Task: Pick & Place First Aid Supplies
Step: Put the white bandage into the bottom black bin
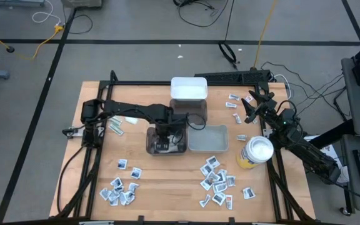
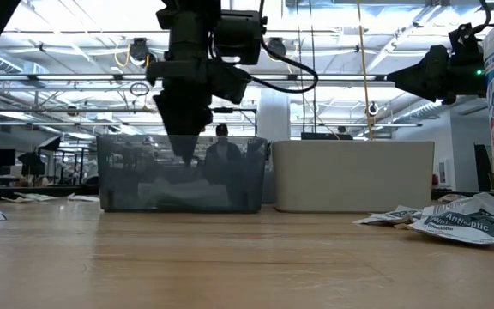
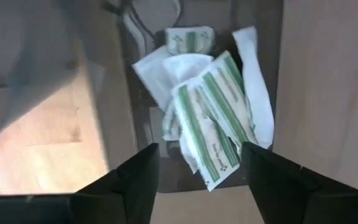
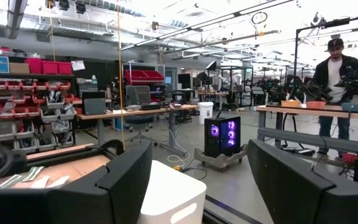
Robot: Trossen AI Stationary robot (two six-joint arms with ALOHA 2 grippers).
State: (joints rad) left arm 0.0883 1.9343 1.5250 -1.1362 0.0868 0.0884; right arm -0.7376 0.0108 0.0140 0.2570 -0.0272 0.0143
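Over the dark translucent plastic bin (image 1: pixel 165 140) mid-bench, I hold my left tool (image 3: pixel 197 165) unclenched so the green-striped white paper packets (image 3: pixel 213 115) lie released inside it, while my right tool (image 1: pixel 250 107) waits, fingers spread, by the bench's right edge.

**Wood, plastic and crinkled wrappers**

The desk (image 1: pixel 167 187) is pale wood with a visible grain and a smooth, faintly satin top. The smoky bin (image 2: pixel 183 184) is translucent plastic, glossy on its walls. Beside it the pale bin (image 2: pixel 354 176) is opaque matt plastic, and the white bin (image 1: pixel 189 88) looks smooth and opaque too. Inside the smoky bin, the green-striped packets (image 3: pixel 213 118) are creased white wrappers with a slight sheen. The yellow canister (image 1: pixel 255 153) has a glossy printed label. The left claw (image 3: pixel 201 186) has dark matt plastic fingers.
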